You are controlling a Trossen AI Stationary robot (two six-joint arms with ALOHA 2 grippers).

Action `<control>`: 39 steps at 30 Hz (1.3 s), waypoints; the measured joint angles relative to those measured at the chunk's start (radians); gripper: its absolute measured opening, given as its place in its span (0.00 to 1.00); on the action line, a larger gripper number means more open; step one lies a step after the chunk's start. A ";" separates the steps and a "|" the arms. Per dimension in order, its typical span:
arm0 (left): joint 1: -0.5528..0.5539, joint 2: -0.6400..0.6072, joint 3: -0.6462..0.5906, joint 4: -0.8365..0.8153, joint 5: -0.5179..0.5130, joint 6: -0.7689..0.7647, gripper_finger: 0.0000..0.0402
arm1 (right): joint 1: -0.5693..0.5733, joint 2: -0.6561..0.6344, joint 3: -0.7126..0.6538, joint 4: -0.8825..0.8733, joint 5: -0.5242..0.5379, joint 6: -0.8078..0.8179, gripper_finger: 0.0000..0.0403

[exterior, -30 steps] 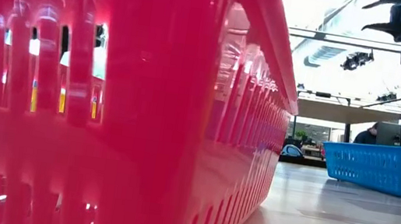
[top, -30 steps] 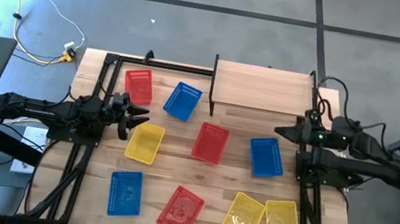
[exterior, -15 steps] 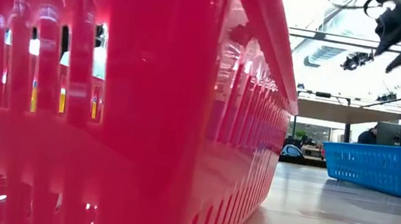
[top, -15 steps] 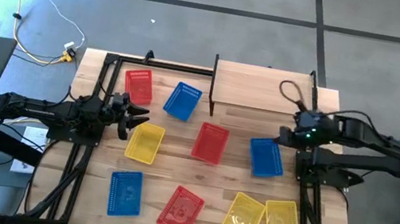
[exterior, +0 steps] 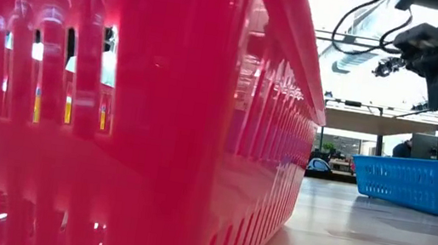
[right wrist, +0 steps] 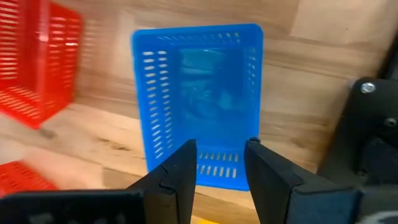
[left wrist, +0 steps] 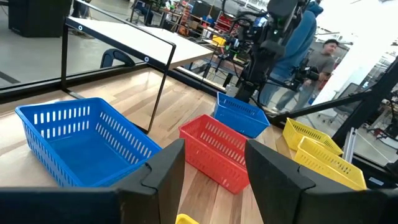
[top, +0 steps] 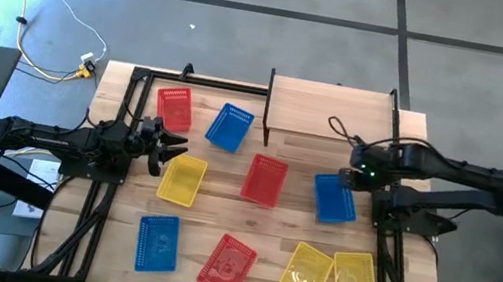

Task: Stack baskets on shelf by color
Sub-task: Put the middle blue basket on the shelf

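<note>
Hovering above the near end of a blue basket [top: 335, 197] on the right part of the table [top: 268, 227], the right gripper [top: 352, 171] is seen with its fingers [right wrist: 180, 171] parted and nothing held between them; in the right wrist view the basket lies directly below, upright and empty. The left gripper [top: 173, 145] is held at the left side of the table, just above a yellow basket [top: 182, 179], with its fingers [left wrist: 166, 172] spread and nothing gripped.

Nine baskets are scattered over the tabletop, none on the shelf [top: 329, 110], which stands at the far edge with its plank top bare. A red basket [top: 174, 108] and a second blue basket [top: 229, 126] lie near the far left, the blue one just left of the shelf. Another red basket [top: 265, 180] is placed at the middle, beside the blue basket under the right gripper. Along the near edge are found a third blue basket [top: 157, 243], a tilted red basket [top: 228, 261], and two yellow baskets [top: 330, 276] lying side by side, touching or overlapping. Every basket that can be seen into is empty. In the low view, most of the frame is filled by the side of a red basket, so its inside cannot be seen there.
</note>
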 joint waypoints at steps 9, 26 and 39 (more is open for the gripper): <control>0.000 0.000 0.000 0.000 0.000 0.000 0.39 | 0.011 0.122 -0.051 -0.001 0.007 -0.003 0.29; 0.000 0.000 0.000 -0.001 0.000 0.000 0.39 | 0.199 0.163 -0.124 0.050 0.117 0.160 0.29; 0.000 0.000 0.000 -0.001 0.000 0.000 0.39 | 0.242 0.163 -0.124 0.050 0.136 0.187 0.29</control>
